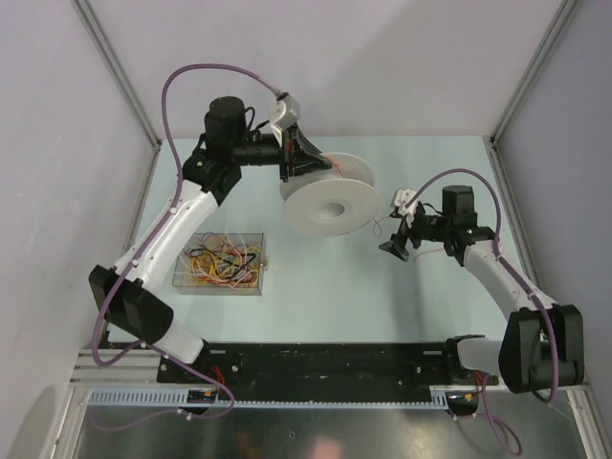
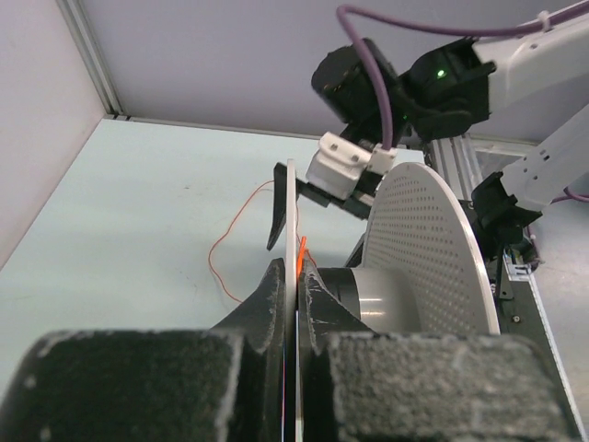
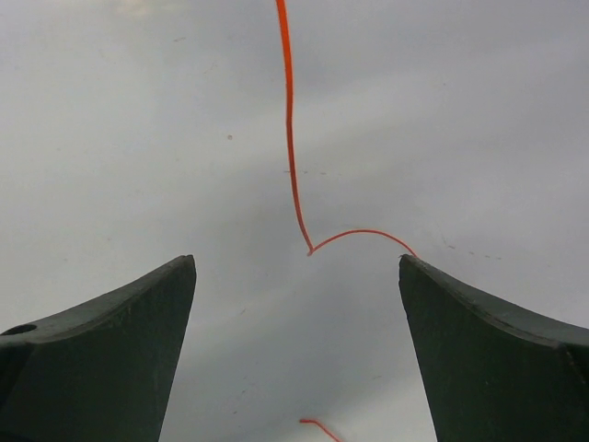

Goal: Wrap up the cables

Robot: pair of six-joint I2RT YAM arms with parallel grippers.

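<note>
The wrapping has barely begun. The left gripper (image 2: 294,276) is clamped shut on the rim of one flange of the white perforated spool (image 2: 425,249), holding it on edge over the table (image 1: 316,306). One orange cable (image 3: 292,138) seems to have an end caught at that flange just ahead of the fingers, yet the grey hub (image 2: 368,296) beside them looks bare. The rest trails loose across the table to the right gripper (image 3: 296,262), whose jaws stand wide apart with the cable lying between them, ungrasped. The other cables (image 1: 225,260) sit tangled in a clear box (image 1: 196,241), well back from the left gripper toward the arm bases. All the winding looks left to do.
</note>
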